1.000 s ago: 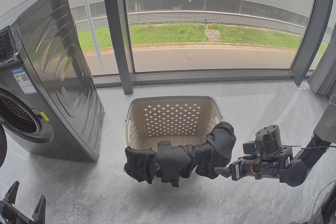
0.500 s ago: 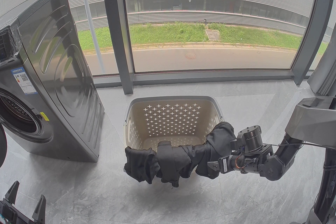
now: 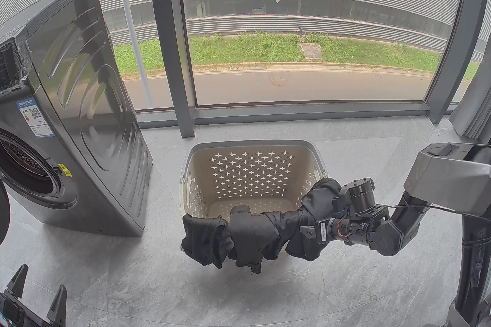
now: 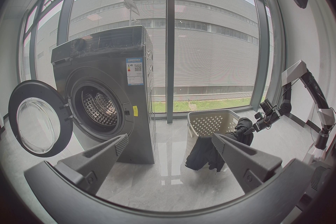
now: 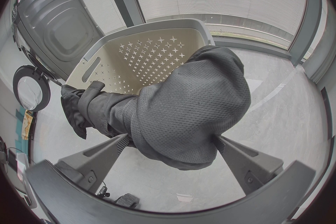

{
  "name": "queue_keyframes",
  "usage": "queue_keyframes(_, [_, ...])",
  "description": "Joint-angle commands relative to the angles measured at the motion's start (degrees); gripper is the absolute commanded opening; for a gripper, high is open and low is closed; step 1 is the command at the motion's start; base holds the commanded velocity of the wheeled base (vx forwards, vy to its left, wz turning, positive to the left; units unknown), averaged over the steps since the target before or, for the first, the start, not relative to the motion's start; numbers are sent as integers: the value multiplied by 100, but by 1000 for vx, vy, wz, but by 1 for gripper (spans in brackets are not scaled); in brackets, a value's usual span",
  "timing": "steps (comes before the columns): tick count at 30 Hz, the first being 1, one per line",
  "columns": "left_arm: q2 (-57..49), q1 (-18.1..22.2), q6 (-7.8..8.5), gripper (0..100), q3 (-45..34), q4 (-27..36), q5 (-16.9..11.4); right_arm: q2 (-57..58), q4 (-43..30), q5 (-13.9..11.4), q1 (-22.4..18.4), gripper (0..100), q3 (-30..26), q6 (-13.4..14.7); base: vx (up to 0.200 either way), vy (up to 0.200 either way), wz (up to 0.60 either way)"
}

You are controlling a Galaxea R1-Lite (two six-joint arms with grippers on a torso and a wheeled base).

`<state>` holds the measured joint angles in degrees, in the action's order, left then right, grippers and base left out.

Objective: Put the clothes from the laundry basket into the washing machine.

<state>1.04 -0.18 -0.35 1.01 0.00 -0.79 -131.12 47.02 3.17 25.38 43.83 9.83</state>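
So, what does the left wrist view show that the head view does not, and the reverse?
Left wrist view: the round glass door of the washing machine, swung open. Head view: the laundry basket down to its floor. Both: the dark clothes draped over the basket's near rim, the open right gripper at them.

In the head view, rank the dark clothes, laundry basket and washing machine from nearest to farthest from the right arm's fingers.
1. The dark clothes, draped over the near rim, right at the right gripper.
2. The laundry basket, just beyond the clothes.
3. The washing machine, far off to the left.
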Motion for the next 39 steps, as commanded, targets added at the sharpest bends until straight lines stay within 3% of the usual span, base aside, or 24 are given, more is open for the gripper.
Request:
queue_keyframes(1, [-104, 1, 0, 100, -101, 0, 0, -115, 9, -1, -7, 100, 100, 2, 0, 0, 0])
queue_keyframes(6, [-104, 1, 0, 100, -101, 0, 0, -133, 150, -1, 2, 100, 109, 11, 0, 0, 0])
queue_keyframes(7, [-104, 1, 0, 100, -101, 0, 0, -124, 158, -1, 2, 0, 100, 11, 0, 0, 0])
queue_keyframes(23, [-104, 1, -9, 100, -101, 0, 0, -1, 176, -1, 99, 0, -155, 11, 0, 0, 0])
queue_keyframes(33, [-104, 1, -9, 100, -101, -9, 0, 1010, 563, 8, 591, 0, -674, 37, 0, 0, 0])
queue_keyframes(39, [-104, 1, -9, 100, -101, -9, -9, 1502, 897, -1, 670, 0, -779, 11, 0, 0, 0])
